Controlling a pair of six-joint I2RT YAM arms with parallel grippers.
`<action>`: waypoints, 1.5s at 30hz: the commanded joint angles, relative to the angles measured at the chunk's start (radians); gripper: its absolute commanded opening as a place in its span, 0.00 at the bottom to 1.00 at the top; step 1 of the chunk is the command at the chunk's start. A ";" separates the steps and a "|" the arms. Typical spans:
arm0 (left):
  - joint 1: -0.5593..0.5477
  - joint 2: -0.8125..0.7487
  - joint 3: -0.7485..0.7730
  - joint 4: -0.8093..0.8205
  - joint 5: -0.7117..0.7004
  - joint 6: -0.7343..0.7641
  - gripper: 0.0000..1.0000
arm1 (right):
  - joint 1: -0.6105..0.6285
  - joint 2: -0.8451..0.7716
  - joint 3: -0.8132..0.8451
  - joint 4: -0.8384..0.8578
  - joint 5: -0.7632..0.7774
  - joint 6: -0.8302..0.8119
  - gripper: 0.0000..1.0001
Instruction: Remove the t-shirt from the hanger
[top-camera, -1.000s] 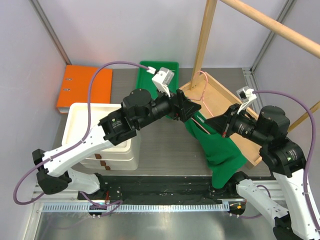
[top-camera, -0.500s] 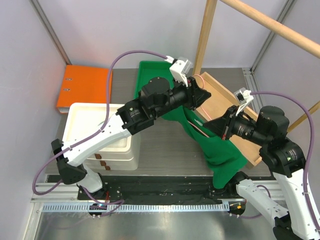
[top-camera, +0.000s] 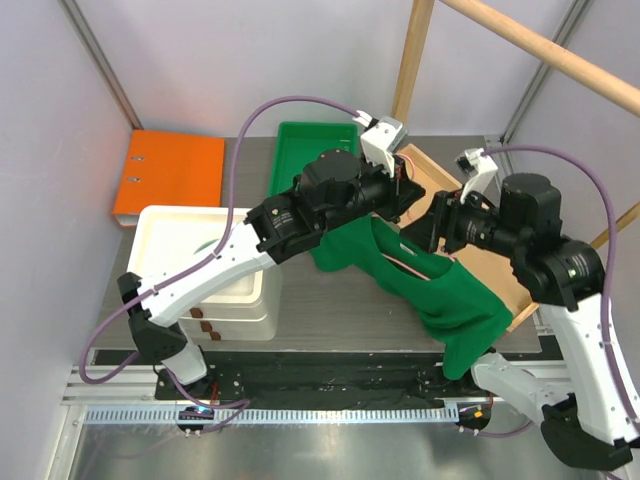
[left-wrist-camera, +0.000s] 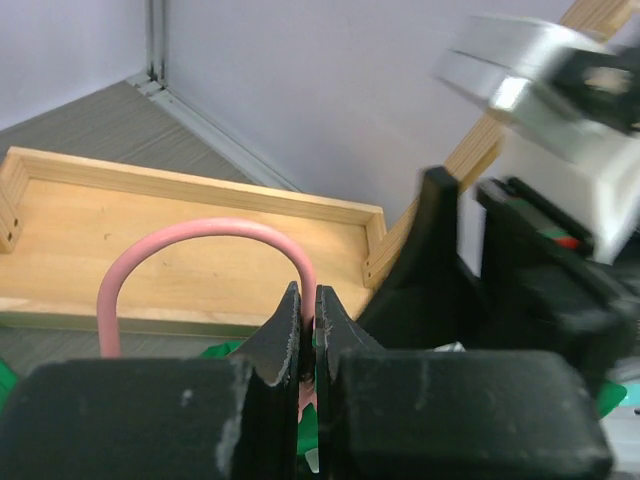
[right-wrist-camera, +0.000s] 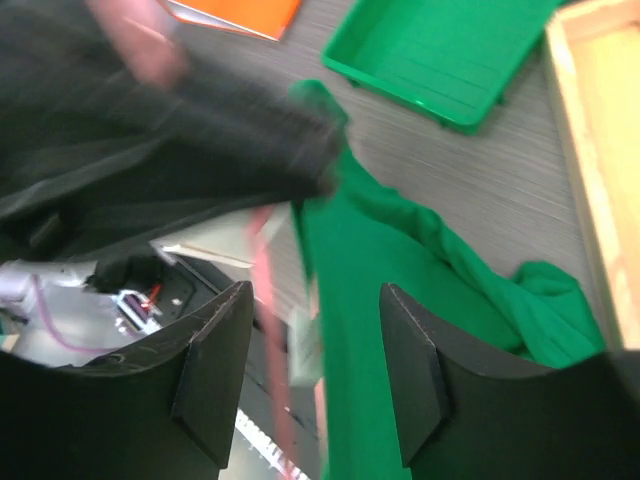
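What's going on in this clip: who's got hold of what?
The left gripper is shut on the hook of the pink hanger, holding it up over the wooden tray. The t-shirt is draped from the hanger and trails down toward the near edge of the table. The right gripper is open above the shirt and holds nothing. The shirt is not off the hanger yet.

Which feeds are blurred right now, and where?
Top view: sharp, well lit. Left wrist: hanger hook crisp in the shut left gripper, right arm at upper right smeared. Right wrist: left arm and hanger streaked by motion, t-shirt and tray readable.
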 joint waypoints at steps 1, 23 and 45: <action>-0.021 0.015 0.088 -0.011 0.017 0.069 0.00 | 0.002 0.055 0.099 -0.065 0.095 -0.078 0.57; -0.019 0.025 0.165 -0.140 0.063 0.152 0.00 | 0.047 0.025 0.001 -0.001 -0.014 -0.088 0.18; -0.019 -0.375 -0.217 -0.062 -0.114 0.061 0.66 | 0.047 -0.147 -0.100 0.217 0.299 0.023 0.01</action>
